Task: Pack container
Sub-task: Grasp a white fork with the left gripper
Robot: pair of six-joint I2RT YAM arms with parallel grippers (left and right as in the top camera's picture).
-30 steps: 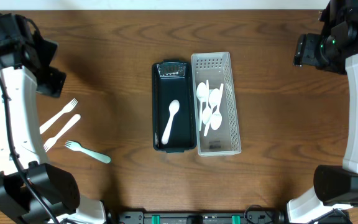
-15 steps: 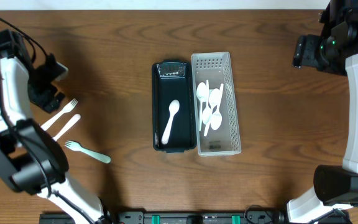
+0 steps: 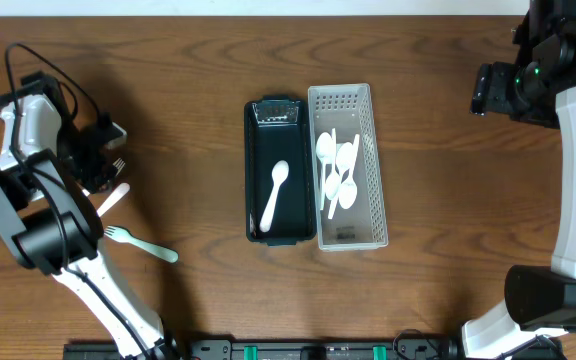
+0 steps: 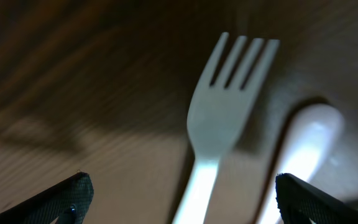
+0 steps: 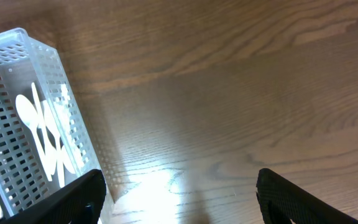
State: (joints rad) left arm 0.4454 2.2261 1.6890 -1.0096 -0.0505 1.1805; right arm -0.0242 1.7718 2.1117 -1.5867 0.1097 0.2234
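Fingers [image 4: 73, 194] on the left gripper [image 4: 185, 202] are spread wide, down low over the left side of the wooden table [image 3: 448, 270], and they're not pinching anything. In the left wrist view a white fork [image 4: 229, 112] lies flat between them, tines pointing away from the camera, with a gap on each side. Just to its right is the rounded handle end of a 2nd white utensil [image 4: 306, 140], too blurry to tell more from there. From overhead, a mint fork [image 3: 140, 243] sits nearer the front edge, apart from those 2.

Middle of the table is the black container [image 3: 251, 190], open, with 1 white spoon [image 3: 275, 193] lying lengthwise inside. Right up against its right side is a light grey perforated basket [image 3: 376, 190] holding a small pile of white spoons [image 3: 336, 172].

Way over on the right, the right gripper [image 5: 182, 202] hangs above bare wood, fingers apart, holding nothing, well clear of the basket.
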